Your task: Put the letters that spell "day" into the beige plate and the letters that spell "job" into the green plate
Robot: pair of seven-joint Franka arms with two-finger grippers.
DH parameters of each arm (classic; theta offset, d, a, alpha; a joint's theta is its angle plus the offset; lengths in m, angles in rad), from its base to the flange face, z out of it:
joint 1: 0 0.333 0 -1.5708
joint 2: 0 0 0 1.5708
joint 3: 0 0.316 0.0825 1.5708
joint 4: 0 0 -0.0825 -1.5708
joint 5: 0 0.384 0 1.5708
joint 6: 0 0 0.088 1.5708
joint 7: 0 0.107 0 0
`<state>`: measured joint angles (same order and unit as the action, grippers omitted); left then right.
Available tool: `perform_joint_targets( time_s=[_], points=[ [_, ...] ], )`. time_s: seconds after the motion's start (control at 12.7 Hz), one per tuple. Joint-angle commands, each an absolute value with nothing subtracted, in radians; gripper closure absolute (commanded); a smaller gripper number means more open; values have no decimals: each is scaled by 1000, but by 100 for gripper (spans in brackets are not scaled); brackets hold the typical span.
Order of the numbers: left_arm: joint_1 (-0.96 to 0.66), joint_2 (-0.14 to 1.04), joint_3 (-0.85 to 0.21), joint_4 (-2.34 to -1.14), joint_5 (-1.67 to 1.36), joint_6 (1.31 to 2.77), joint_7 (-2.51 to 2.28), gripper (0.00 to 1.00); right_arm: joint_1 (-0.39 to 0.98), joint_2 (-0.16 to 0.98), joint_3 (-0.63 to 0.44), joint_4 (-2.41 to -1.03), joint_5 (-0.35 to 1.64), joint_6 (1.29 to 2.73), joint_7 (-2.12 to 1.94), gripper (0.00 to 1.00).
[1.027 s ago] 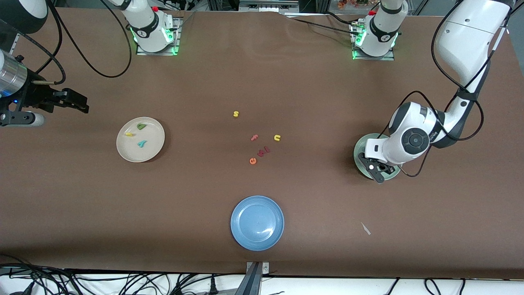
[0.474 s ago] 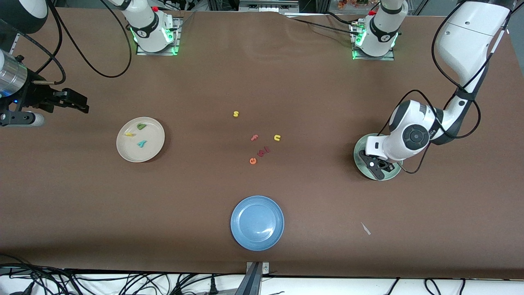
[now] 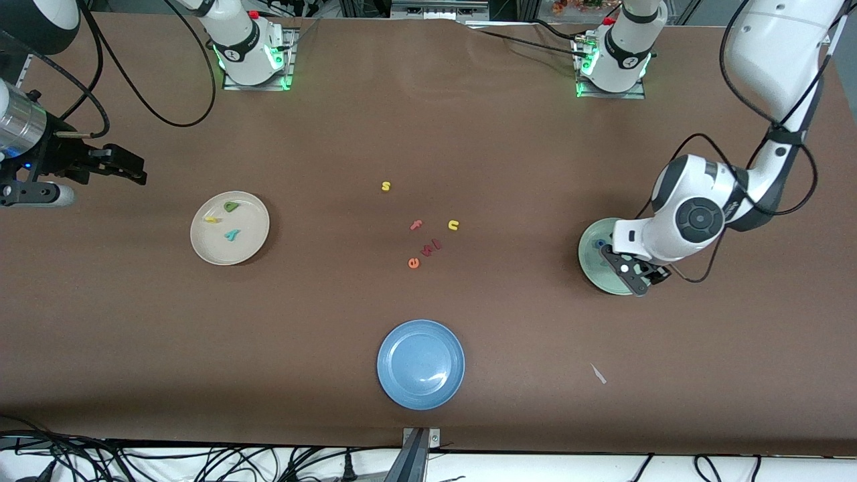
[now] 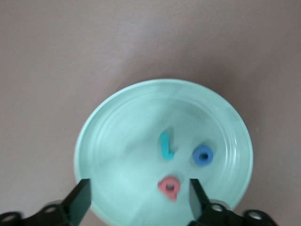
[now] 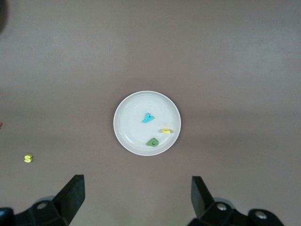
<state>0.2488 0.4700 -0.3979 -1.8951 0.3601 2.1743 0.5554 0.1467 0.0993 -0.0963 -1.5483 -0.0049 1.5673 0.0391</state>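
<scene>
Brown matting covers the whole table (image 3: 428,134), with both arm bases along its farthest edge. Toward the right arm's end lies the beige plate (image 3: 207,249), round, shallow and cream, holding three tiny foam letters: a dark green "d" (image 3: 231,207), a yellow "a" (image 3: 212,219) and a teal "y" (image 3: 232,235), all apart from one another. The right wrist view shows the same plate from above, the letters spread over its floor. Toward the left arm's end lies the green plate (image 3: 588,264), pale mint and shallow, partly hidden by the left arm in the front view. The left wrist view shows three letters lying in it: a teal hook-shaped "j" (image 4: 165,146), a blue ring "o" (image 4: 203,155) and a red-pink "b" (image 4: 169,187), near each other but not touching. The left gripper (image 3: 628,271) hangs over this plate with its fingers spread wide and nothing between them; the "b" lies on the plate under the gap. The right gripper (image 3: 127,169) waits in the air over the table's edge at its own end, fingers wide apart and empty. Mid-table lie spare letters: a yellow "s" (image 3: 385,186), a yellow "u" (image 3: 453,225), a pink "f" (image 3: 416,225) and an orange "e" (image 3: 413,263). A blue plate (image 3: 420,363) lies nearer the camera.
</scene>
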Motion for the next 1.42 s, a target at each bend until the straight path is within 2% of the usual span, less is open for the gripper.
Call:
perform_joint_targets(
  time_s=[0.0, 0.4, 0.95, 1.03, 1.19, 1.34],
  points=[
    [258, 398, -417, -1841, 316, 2039, 555, 0, 150, 78, -84, -1568, -20, 1571, 51, 0],
    [259, 382, -417, -1582, 166, 1729, 430, 0, 150, 80, -84, -1565, -20, 1571, 51, 0],
    [250, 328, -460, -1398, 118, 1548, 140, 0, 150, 80, -86, -1565, -20, 1571, 51, 0],
    [242, 302, -436, -1387, 97, 1533, 140, 0, 150, 80, -84, -1565, -20, 1571, 51, 0],
    [113, 235, -243, -1396, 86, 1532, 130, 0, 150, 80, -84, -1565, -20, 1569, 51, 0],
    [51, 177, -169, -1416, 87, 1537, 106, 0, 150, 80, -84, -1565, -20, 1569, 51, 0]
  ],
)
